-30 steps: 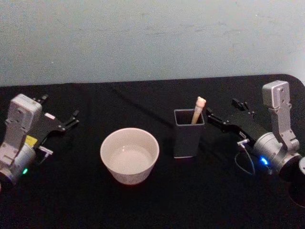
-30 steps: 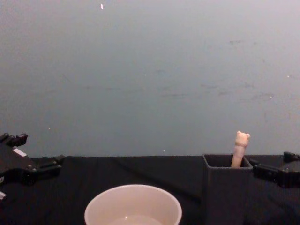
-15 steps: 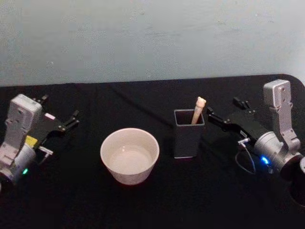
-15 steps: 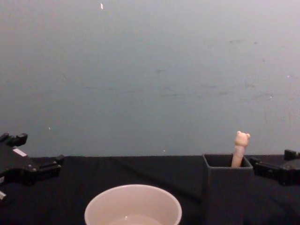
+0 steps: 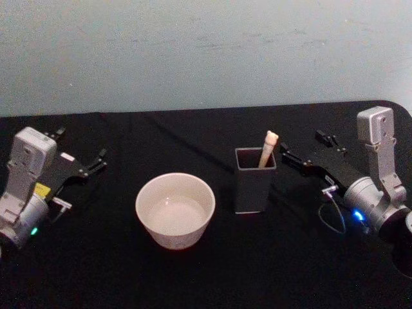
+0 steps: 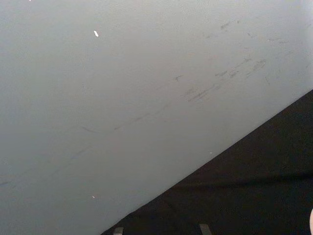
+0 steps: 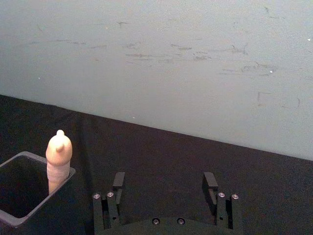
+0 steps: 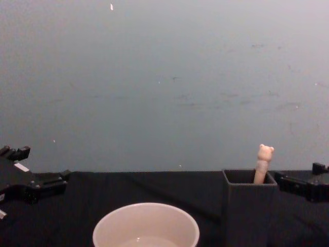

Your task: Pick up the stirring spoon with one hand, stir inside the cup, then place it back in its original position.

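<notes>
We see a table point(image 5: 212, 270) draped in black cloth. On it stands the cup point(image 5: 174, 210), and just to the cup's right, not touching it, stands the dark grey square holder point(image 5: 254, 180).

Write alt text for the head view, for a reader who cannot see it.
A beige spoon stands in a dark grey square holder on a black table, with a wide cream cup to the holder's left. The right gripper, open, sits just right of the holder; the left gripper rests at the far left, away from the cup.
</notes>
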